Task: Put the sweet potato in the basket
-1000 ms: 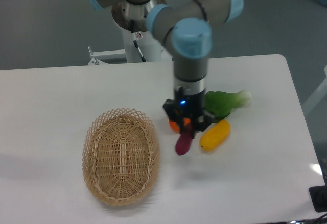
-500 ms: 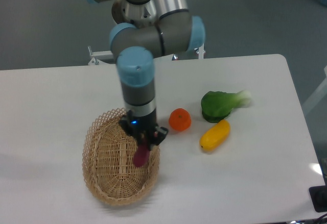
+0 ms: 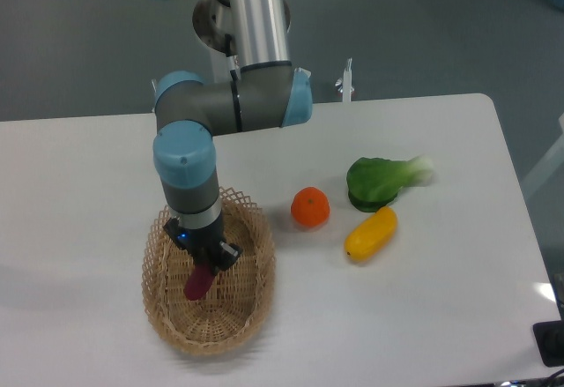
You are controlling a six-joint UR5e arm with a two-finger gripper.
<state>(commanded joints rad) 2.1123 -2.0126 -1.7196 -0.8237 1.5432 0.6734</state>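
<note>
Pinching the sweet potato [image 3: 197, 283], the gripper [image 3: 204, 264] hangs over the basket [image 3: 256, 303]. An orange fruit [image 3: 310, 207] sits nearby.

Magenta-purple sweet potato [image 3: 198, 283] hangs against the light tan basket [image 3: 249, 297], woven lattice at its rim. The gripper [image 3: 203, 264] is black, with a blue light. On the white table [image 3: 79, 193]: an orange fruit [image 3: 310, 207], a yellow vegetable [image 3: 371, 234], a green leafy one [image 3: 380, 181].

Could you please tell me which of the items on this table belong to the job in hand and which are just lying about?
Job: sweet potato, held by the gripper; basket.
Lying about: orange fruit, yellow vegetable, green leafy vegetable.
</note>
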